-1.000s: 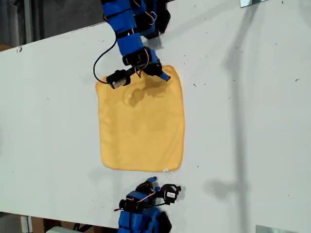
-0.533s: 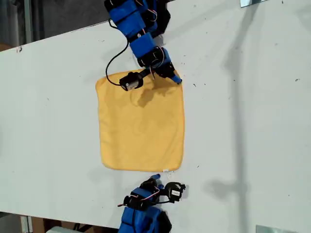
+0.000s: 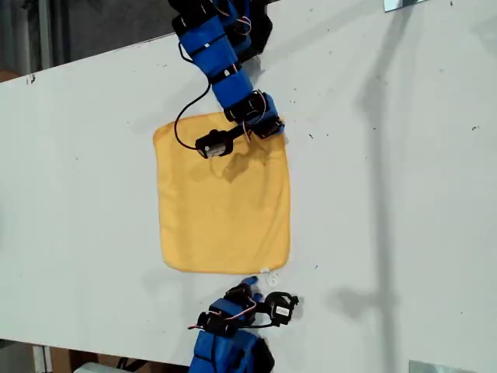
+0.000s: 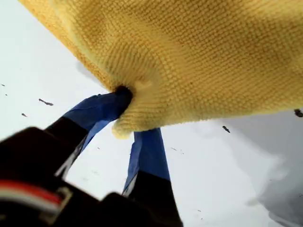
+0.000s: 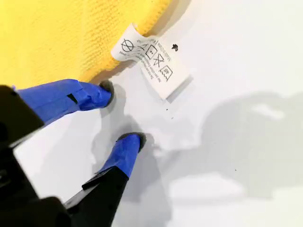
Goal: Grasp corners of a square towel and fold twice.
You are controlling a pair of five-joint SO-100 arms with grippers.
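Your first claw is clenched on one of the towel's corners, the yellow-orange cloth bunched between its two blue fingers and lifted just off the white counter. In the exterior view that claw sits at the far corner of the towel, which otherwise lies flat and unfolded.

Your second claw is released. One fingertip touches the towel's hem, the other rests on bare counter, and the white care tag lies just beyond the tips. Nothing is between them.

So judge yourself at the very start: one corner is gripped and one is lined up but not taken. Both folds are still to do.
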